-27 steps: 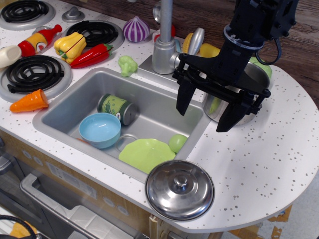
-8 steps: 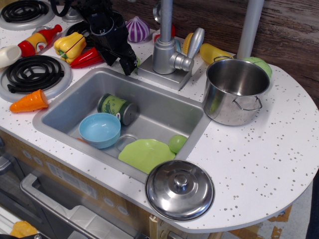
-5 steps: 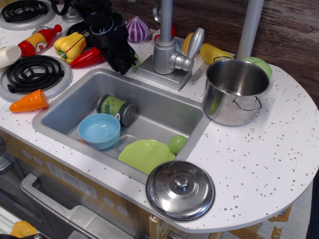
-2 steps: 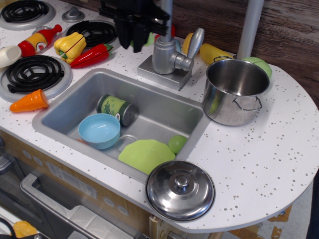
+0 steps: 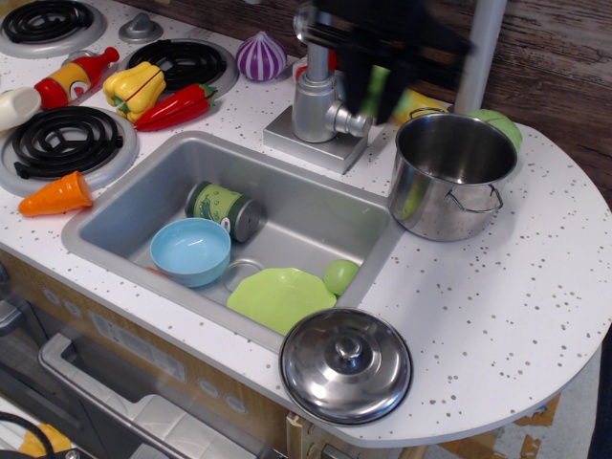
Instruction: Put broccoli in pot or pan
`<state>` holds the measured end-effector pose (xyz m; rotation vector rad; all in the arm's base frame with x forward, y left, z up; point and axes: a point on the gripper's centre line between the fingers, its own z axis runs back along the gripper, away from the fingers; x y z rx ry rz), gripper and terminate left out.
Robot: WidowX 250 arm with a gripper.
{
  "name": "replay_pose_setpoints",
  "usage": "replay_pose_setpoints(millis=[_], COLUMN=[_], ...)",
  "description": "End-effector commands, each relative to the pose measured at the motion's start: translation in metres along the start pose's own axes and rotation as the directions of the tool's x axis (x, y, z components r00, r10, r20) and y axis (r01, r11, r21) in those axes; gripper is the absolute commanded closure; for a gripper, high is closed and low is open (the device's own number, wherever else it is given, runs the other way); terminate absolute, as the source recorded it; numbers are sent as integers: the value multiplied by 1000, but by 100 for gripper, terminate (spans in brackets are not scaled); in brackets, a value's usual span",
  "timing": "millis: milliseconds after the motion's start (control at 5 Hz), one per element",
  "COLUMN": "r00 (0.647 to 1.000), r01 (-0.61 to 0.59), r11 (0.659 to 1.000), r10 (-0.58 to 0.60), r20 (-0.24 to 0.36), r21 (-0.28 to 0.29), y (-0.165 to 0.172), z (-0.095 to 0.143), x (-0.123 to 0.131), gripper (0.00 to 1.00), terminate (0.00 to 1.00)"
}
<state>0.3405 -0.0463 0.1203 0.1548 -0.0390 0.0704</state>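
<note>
My gripper is a dark, motion-blurred shape at the top of the view, above the faucet and just left of the pot. A pale green blur between its fingers is the broccoli, held in the air above the counter. The gripper looks shut on it. The shiny steel pot stands upright on the counter right of the sink, with nothing visible inside it. The counter spot behind the sink's back left corner holds no broccoli.
The sink holds a light blue bowl, a green can, a wavy green plate and a green ball. A steel lid lies at the front. The faucet stands under the gripper. Toy vegetables and burners are at left.
The gripper closed on the broccoli at the sink's back left edge, lifted it and swept right past the faucet toward the pot. Everything else stayed put.
</note>
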Motion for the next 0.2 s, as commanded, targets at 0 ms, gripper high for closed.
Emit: replay_pose_setpoints(millis=[0], r00=[993], r01=[112], r11=[994], r10=[-112], r20=[27], r21=[-6], y=[-39], z=[11], x=[16], gripper=[100], terminate=[100])
